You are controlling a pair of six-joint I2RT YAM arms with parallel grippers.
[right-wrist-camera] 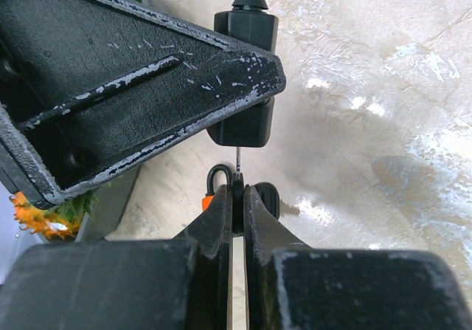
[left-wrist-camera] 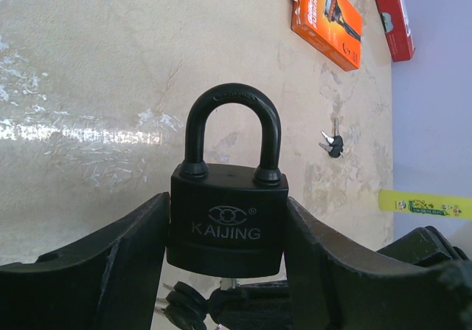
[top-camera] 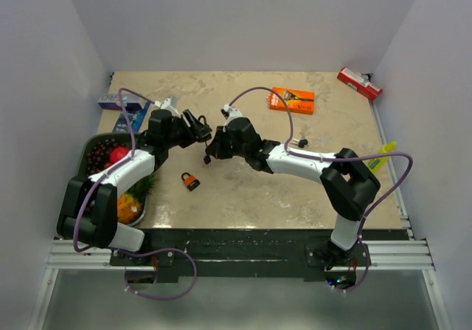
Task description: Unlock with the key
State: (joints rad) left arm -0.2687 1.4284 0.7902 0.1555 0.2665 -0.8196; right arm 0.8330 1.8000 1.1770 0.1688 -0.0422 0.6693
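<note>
Left wrist camera showed the black padlock (left-wrist-camera: 227, 223) clamped upright in the left gripper (top-camera: 195, 128). Its fingers (left-wrist-camera: 125, 249) stood fairly wide because the lock body filled the gap. The shackle (left-wrist-camera: 232, 123) sat closed and pointed up, which left the underside facing the other arm. From the right wrist, the right gripper (right-wrist-camera: 237, 197) was pinched tight on the key (right-wrist-camera: 238, 162), with the blade aimed up and meeting the lock's base. I judged it at or just inside the keyhole, not yet turned. An orange padlock (top-camera: 191, 181) lay apart on the table (top-camera: 295, 190).
</note>
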